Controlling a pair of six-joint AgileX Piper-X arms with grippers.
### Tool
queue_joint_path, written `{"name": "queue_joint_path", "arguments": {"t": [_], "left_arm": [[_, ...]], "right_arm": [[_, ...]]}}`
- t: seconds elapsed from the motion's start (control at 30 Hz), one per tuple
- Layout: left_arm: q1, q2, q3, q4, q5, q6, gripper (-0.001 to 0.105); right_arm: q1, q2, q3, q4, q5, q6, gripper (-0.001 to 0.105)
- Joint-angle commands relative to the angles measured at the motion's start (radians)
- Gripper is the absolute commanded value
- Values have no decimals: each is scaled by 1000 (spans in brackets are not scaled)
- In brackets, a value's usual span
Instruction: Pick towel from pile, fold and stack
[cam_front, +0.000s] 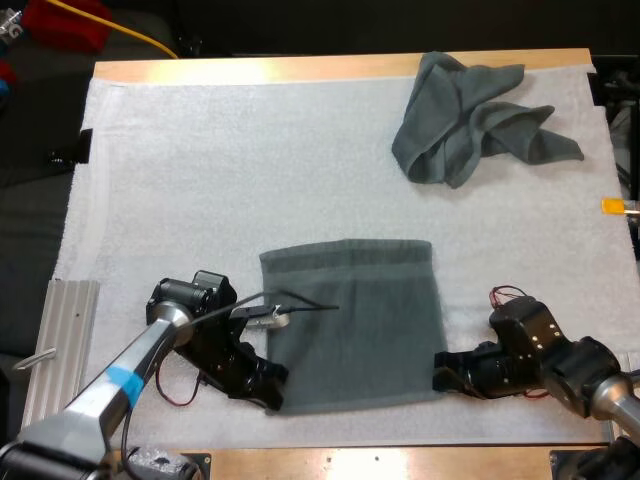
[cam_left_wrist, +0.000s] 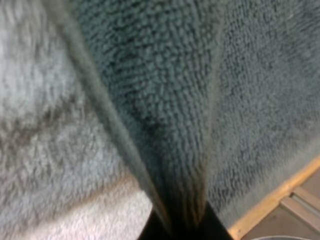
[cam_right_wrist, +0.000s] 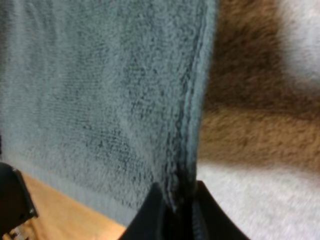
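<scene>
The flat, roughly square dark grey-green terry towel (cam_front: 355, 325) lies spread on the near middle of the white fleecy mat (cam_front: 220, 170). The left hand (cam_front: 270, 385) is at its near left corner, with its black fingers (cam_left_wrist: 160, 227) closed tight on a raised ridge of the cloth. The right hand (cam_front: 445, 372) is at the near right corner, with its fingers (cam_right_wrist: 150, 210) pinched on the stitched side hem. A second, crumpled dark grey-green towel (cam_front: 470, 120) sits well apart at the mat's far right. The mat covers the wooden worktop (cam_front: 300, 68).
</scene>
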Motion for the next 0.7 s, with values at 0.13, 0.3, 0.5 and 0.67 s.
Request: {"name": "queue_joint_path", "arguments": {"t": [0.13, 0.3, 0.5, 0.67], "left_arm": [[-26, -62, 3, 78, -43, 11, 0], [-73, -87, 3, 79, -46, 18, 0], [-69, -87, 1, 34, 55, 16, 0], [-69, -71, -43, -4, 139, -14, 0]], "right_arm": [[6, -78, -8, 71, -14, -2, 1], [62, -114, -8, 88, -14, 31, 1], [95, -114, -8, -25, -14, 152, 1], [93, -111, -8, -178, -4, 296, 1]]}}
